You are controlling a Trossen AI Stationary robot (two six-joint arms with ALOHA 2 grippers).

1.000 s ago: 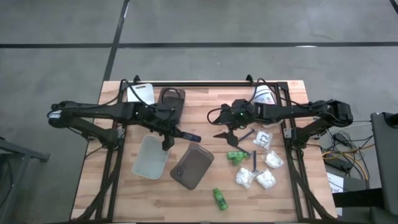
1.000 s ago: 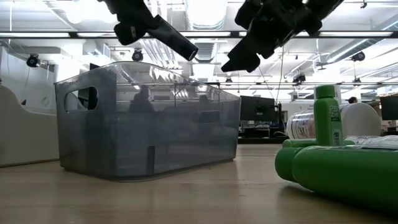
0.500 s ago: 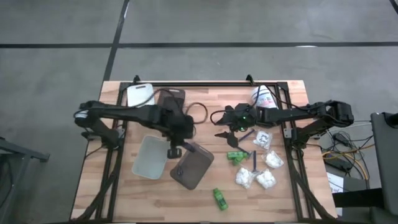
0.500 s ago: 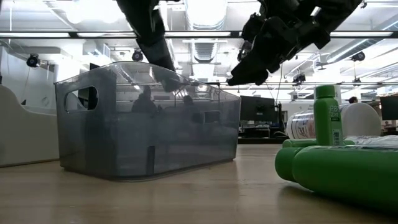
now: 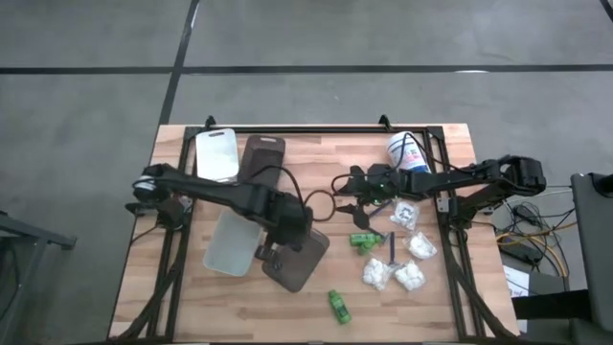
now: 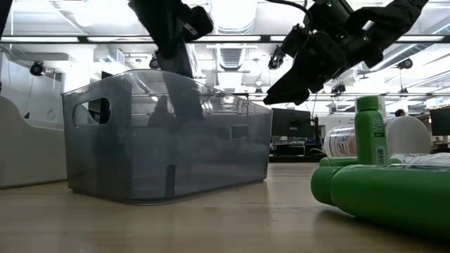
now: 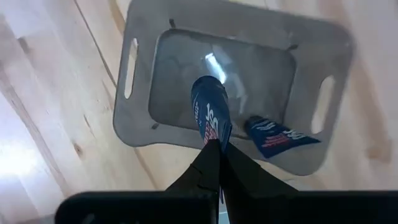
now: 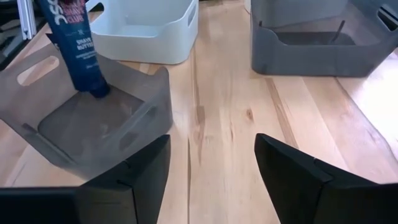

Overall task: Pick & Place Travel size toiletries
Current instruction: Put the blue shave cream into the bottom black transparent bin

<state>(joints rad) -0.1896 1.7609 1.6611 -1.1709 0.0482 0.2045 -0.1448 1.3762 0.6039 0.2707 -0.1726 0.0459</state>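
Swung over grey tray (image 5: pixel 299 257) — left gripper (image 7: pixel 214 146) clamped on blue tube (image 7: pixel 211 115), lowering in; release next. Right gripper (image 5: pixel 356 188) part-open, empty, above sticks (image 5: pixel 392 245).

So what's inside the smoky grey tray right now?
One blue tube lies on the tray's floor. The left pincer holds a second blue tube upright in it. Floor beneath that tube is hidden.
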